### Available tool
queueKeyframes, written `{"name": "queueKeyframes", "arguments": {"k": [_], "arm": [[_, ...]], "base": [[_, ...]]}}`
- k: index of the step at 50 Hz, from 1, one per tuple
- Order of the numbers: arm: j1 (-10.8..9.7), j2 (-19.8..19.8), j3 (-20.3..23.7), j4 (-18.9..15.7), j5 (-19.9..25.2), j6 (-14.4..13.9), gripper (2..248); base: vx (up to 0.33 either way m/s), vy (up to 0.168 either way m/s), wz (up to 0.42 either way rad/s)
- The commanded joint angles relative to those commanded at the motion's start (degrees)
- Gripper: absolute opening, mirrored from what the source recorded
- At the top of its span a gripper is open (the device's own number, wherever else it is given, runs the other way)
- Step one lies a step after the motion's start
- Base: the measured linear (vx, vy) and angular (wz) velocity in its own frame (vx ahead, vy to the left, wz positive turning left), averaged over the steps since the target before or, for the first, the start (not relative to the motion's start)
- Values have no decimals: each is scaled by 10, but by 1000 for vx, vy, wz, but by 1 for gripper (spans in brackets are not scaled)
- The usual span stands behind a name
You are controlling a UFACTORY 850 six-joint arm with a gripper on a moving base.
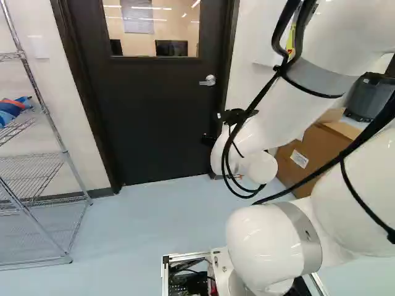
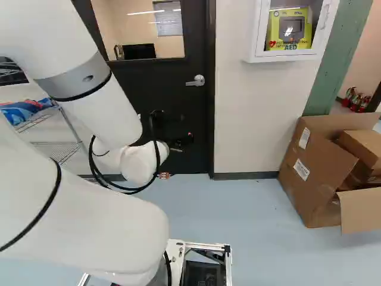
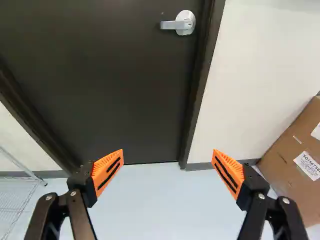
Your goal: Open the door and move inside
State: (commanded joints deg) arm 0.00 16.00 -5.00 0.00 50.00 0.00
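A dark door [image 1: 154,111] with a window in its upper part stands closed in its frame. Its silver lever handle [image 1: 209,81] is near the door's right edge, and the same handle [image 3: 179,23] shows in the wrist view, ahead of the gripper and apart from it. Dark against the door, the gripper [image 2: 180,140] hangs lower than the handle in the right base view. Seen from the wrist, the gripper [image 3: 168,151] has its orange-padded fingers spread wide, with nothing between them.
A wire shelf rack [image 1: 46,157] stands left of the door. To the door's right are a white wall [image 2: 250,119], a wall cabinet [image 2: 290,30] with a yellow device inside, and an opened cardboard box [image 2: 318,170] on the floor. Pale blue floor [image 1: 154,216] lies before the door.
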Motion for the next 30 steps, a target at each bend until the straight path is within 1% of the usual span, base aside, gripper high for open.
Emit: {"name": "queueKeyframes", "arguments": {"k": [30], "arm": [[0,0,0,0,0,0,247]], "base": [[155,37,-7]]}}
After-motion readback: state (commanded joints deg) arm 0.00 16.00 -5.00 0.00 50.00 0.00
